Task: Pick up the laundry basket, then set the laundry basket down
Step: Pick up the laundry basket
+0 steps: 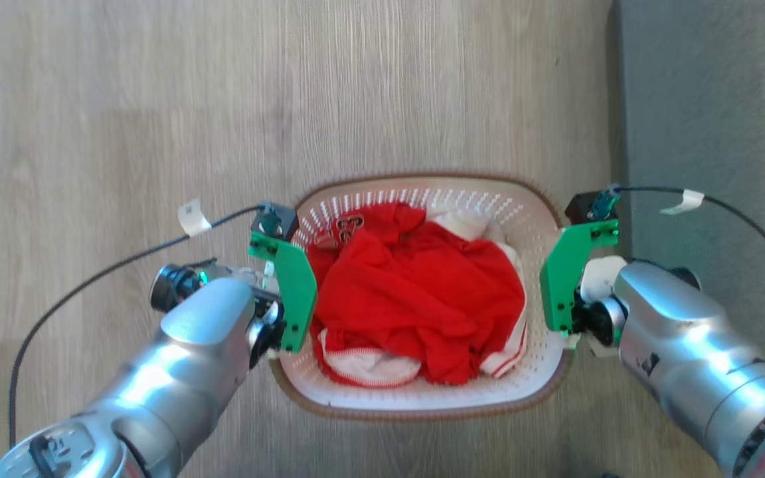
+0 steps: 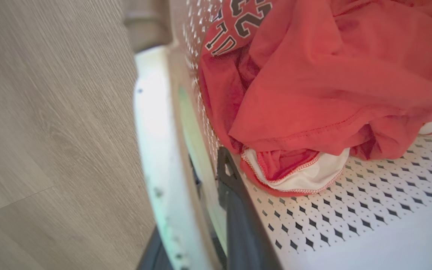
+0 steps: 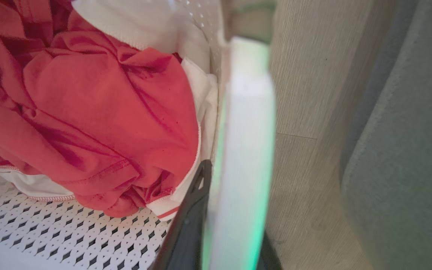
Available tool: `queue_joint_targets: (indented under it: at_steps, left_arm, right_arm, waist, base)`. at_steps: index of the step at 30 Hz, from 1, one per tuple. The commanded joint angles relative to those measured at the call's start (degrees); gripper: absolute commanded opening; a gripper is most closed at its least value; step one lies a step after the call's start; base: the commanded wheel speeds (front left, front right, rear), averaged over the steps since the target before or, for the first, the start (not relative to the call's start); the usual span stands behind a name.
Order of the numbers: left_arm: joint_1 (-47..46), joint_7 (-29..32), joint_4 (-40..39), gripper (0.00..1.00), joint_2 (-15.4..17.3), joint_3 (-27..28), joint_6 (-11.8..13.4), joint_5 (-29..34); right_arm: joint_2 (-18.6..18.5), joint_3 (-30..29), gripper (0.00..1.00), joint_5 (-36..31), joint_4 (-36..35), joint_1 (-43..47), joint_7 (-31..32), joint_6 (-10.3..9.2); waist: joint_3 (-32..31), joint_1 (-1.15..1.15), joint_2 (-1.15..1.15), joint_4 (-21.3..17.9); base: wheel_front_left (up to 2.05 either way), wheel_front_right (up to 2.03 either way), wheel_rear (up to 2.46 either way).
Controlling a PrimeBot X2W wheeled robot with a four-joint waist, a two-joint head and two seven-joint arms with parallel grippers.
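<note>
In the head view, a pale wooden floor (image 1: 123, 99) is at the left, and a black cable (image 1: 90, 279) with a white tape tag runs over it to the left arm. The left gripper (image 1: 289, 292), under a green plate, is at the left side of the laundry basket (image 1: 422, 179). In the left wrist view its jaws are closed on that side. One dark finger (image 2: 238, 225) is inside, against the perforated wall. The other is outside, and the white handle (image 2: 152, 131) is pressed between them.

The basket lies in the middle between the two arms, above the wooden floor. I cannot tell whether it touches the floor. Inside is a crumpled red garment (image 1: 416, 292) with white cloth (image 1: 462, 222) under and behind it.

The right gripper (image 1: 558, 292) holds the right side in the same way. In the right wrist view one dark finger (image 3: 189, 225) is inside the wall, and the white handle (image 3: 246, 150) is just beside it, so the jaws are closed on this side as well. Further right is a second cable (image 1: 754, 226), and below it a grey upholstered seat (image 1: 714, 99) that borders the floor.
</note>
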Motion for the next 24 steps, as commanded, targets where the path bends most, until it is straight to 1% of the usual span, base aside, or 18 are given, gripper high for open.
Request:
queue_joint_targets:
  at_steps: [1, 6, 12, 13, 24]
  left_arm:
    - [0.84, 0.93, -0.91, 0.00, 0.59, -0.77, -1.59, 2.13]
    - [3.19, 3.88, -1.16, 0.00, 0.59, -0.78, -2.49, 1.63]
    - [5.01, 4.92, -0.62, 0.00, 0.59, -0.78, -3.03, 1.12]
    - [5.01, 4.92, -0.62, 0.00, 0.59, -0.78, -3.03, 1.12]
    - [7.33, 7.91, 0.58, 0.00, 0.59, -0.79, -3.69, 0.59]
  right_arm:
    - [0.39, 1.18, 0.00, 0.05, -1.09, 1.72, 0.40, 0.40]
    - [1.17, 2.28, 0.00, 1.52, -1.52, 3.42, 1.95, 0.40]
    - [2.15, 3.55, 0.00, 3.40, -1.75, 5.40, 3.03, 0.40]
    - [2.15, 3.55, 0.00, 3.40, -1.75, 5.40, 3.03, 0.40]
    - [2.90, 4.97, 0.00, 5.61, -0.93, 6.57, 4.46, 0.40]
  waist:
    - [-4.81, 0.00, 0.00, 0.09]
    - [-10.17, 0.00, 0.00, 0.25]
    - [-17.10, 0.00, 0.00, 0.64]
    - [-17.10, 0.00, 0.00, 0.64]
    - [-25.25, 0.00, 0.00, 1.95]
  base:
    - [0.00, 0.00, 0.00]
    - [0.00, 0.00, 0.00]
    - [0.00, 0.00, 0.00]
    - [0.00, 0.00, 0.00]
    - [0.00, 0.00, 0.00]
